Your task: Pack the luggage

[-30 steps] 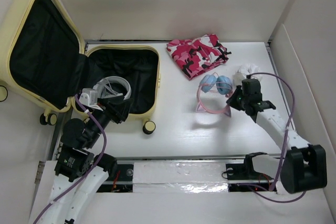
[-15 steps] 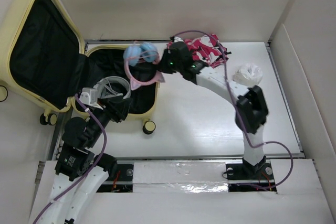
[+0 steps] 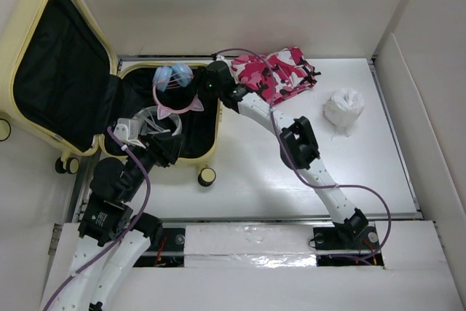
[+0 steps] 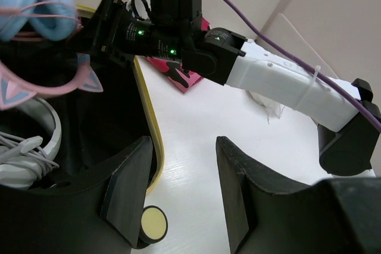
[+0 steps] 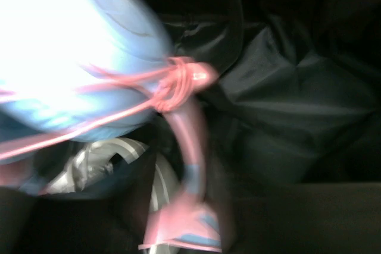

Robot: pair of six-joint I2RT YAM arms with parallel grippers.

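The luggage (image 3: pixel 219 118), a pale yellow suitcase with black lining, lies open at the left with its lid leaning back. White-grey headphones (image 3: pixel 156 121) rest inside it. Pink cat-ear headphones (image 3: pixel 175 92) with blue cups hang over the open half, just left of my right gripper (image 3: pixel 195 87). In the right wrist view the pink band (image 5: pixel 187 129) is blurred between dark fingers, so the grip is unclear. My left gripper (image 4: pixel 181 144) stands open and empty over the suitcase's near rim (image 4: pixel 152 129).
A pink camouflage cloth (image 3: pixel 280 71) lies behind the right arm, and a crumpled white bundle (image 3: pixel 344 107) sits at the right. A suitcase wheel (image 3: pixel 207 176) juts onto the table. White walls enclose the table on the back and right.
My right arm swung from the table's right side across to the suitcase, carrying the pink headphones; they now hang over the open half. The left arm stayed put.
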